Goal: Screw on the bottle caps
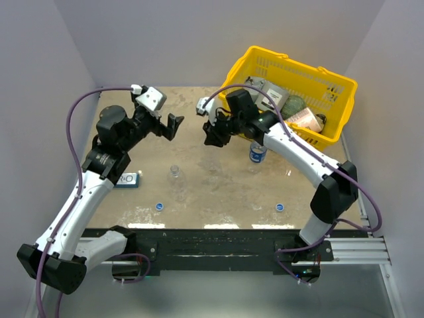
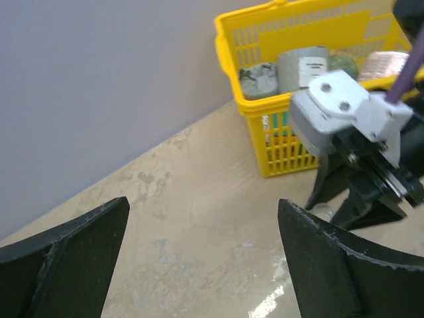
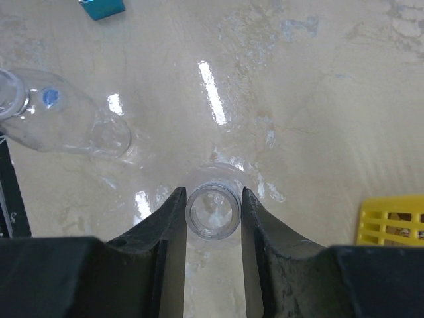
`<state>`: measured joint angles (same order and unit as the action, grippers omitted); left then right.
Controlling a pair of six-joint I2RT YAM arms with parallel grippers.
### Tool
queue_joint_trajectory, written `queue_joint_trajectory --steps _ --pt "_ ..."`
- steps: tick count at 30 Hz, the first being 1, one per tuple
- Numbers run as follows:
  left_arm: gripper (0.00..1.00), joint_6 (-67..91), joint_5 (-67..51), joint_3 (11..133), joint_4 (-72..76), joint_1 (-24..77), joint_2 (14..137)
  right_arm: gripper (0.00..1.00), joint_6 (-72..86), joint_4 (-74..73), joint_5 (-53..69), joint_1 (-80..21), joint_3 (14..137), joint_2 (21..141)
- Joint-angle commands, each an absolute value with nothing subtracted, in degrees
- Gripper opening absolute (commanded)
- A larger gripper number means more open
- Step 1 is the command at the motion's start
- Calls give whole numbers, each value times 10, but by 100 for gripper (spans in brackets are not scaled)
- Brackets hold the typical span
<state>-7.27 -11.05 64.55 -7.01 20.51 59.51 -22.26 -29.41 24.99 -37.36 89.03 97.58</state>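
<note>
Bottle (image 3: 212,213) clamped between right fingers (image 3: 164,228) over mottled beige tabletop (image 1: 218,192), left fingers (image 2: 66,258) wide

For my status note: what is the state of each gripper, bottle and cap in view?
left gripper: jaws open, empty.
right gripper: jaws shut on the held bottle.
held bottle: upright, uncapped.
free clear bottle: upright, uncapped.
labelled bottle: upright, cap unclear.
left blue cap: loose, on no bottle.
right blue cap: loose, on no bottle.
</note>
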Motion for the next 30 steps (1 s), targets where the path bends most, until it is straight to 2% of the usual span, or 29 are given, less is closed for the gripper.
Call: queue_joint_trajectory --steps 1,6,11,17,26,30 --pt "100 -105 -279 651 -55 202 592 8 -255 -358 308 -354 988 891" --pt "100 -127 -404 680 -95 204 624 7 -298 -405 407 -295 1049 850" --pt "100 -124 -463 647 -43 210 635 7 -317 -412 452 -287 1052 819" --pt "100 -98 -484 634 34 221 677 6 -267 -396 495 -287 1064 815" --pt "100 -143 -509 654 10 278 744 6 -275 -448 506 -287 1140 840" --pt "99 -119 -497 629 68 301 750 6 -270 -466 519 -287 1149 843"
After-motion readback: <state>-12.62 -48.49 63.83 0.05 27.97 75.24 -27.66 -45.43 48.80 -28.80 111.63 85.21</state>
